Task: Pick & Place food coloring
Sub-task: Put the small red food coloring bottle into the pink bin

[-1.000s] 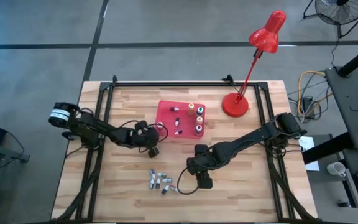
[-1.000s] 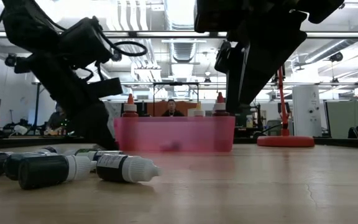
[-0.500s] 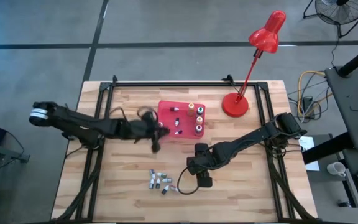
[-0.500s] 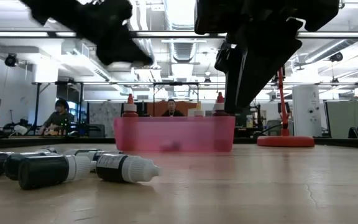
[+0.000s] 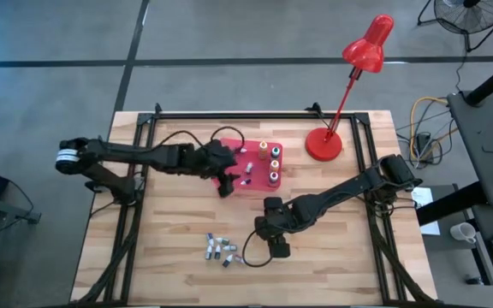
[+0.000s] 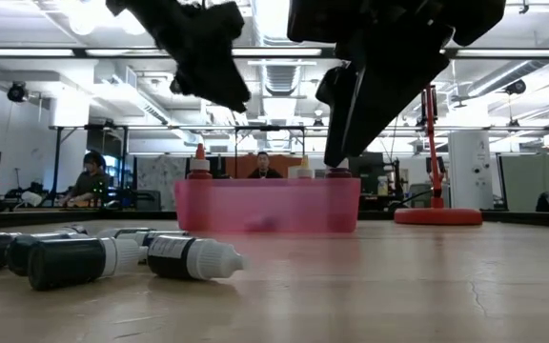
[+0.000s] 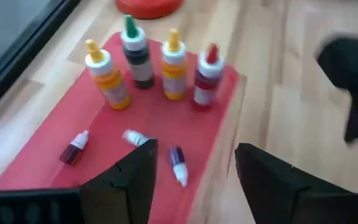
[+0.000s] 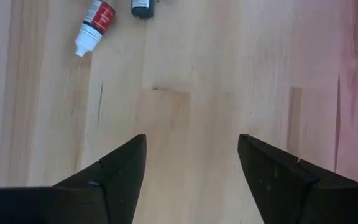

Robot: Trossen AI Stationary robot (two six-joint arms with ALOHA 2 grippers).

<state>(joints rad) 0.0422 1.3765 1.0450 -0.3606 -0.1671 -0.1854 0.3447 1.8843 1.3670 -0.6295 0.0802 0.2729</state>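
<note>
R end effector [image 5: 272, 242]: open, empty; loose vials [image 5: 221, 249] at its 9 o'clock, nearer than L end effector [image 5: 226, 175], open over tray [image 5: 229, 152].

The high view looks straight down from well above, taking in the whole table [image 5: 349, 274] and both arms, while the low view sits at table-top height, level with the vials lying nearest it [image 6: 112, 257] and facing the red tray [image 6: 265, 205] and the room behind. The left wrist view looks down close over that same red tray [image 7: 55, 143]; the right wrist view faces bare wood close up, sharing the loose vials [image 8: 95, 18] with the low view.
</note>
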